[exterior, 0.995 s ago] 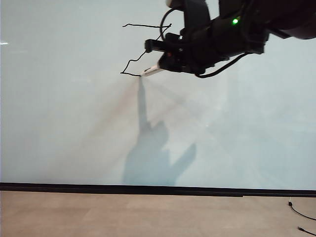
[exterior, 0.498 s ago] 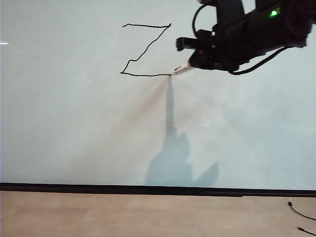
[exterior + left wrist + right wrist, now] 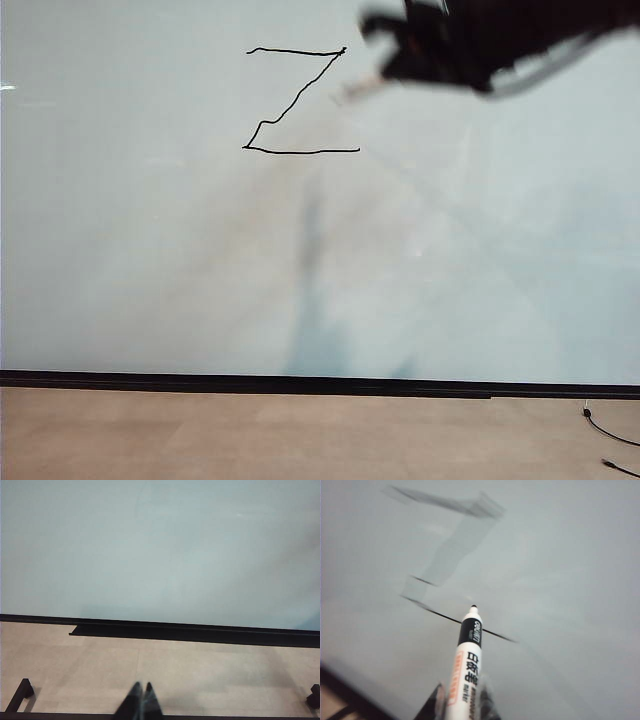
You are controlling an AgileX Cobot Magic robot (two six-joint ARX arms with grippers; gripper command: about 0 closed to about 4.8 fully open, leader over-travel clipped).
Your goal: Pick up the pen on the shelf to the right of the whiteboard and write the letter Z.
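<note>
My right gripper [image 3: 461, 702] is clamped on the pen [image 3: 465, 667], with the white barrel and its black and orange label rising from between my two fingers. The dark tip points toward the whiteboard [image 3: 560, 555], close to the bottom stroke of the letter, though I cannot tell whether the tip touches the surface. From the outside camera, my right gripper [image 3: 400, 60] is a dark blur at the top of the whiteboard [image 3: 150, 280], just beside the upper right corner of the letter Z [image 3: 298, 102]. The pen [image 3: 358, 88] shows there only as a pale smear. The Z is drawn in thin, slightly wobbly black lines: a top bar, a diagonal and a bottom bar, high on the board and left of centre. My left gripper [image 3: 140, 704] is low over the pale table [image 3: 200, 670], fingers pressed together with nothing between them, well short of the black strip [image 3: 200, 632] along the foot of the board.
</note>
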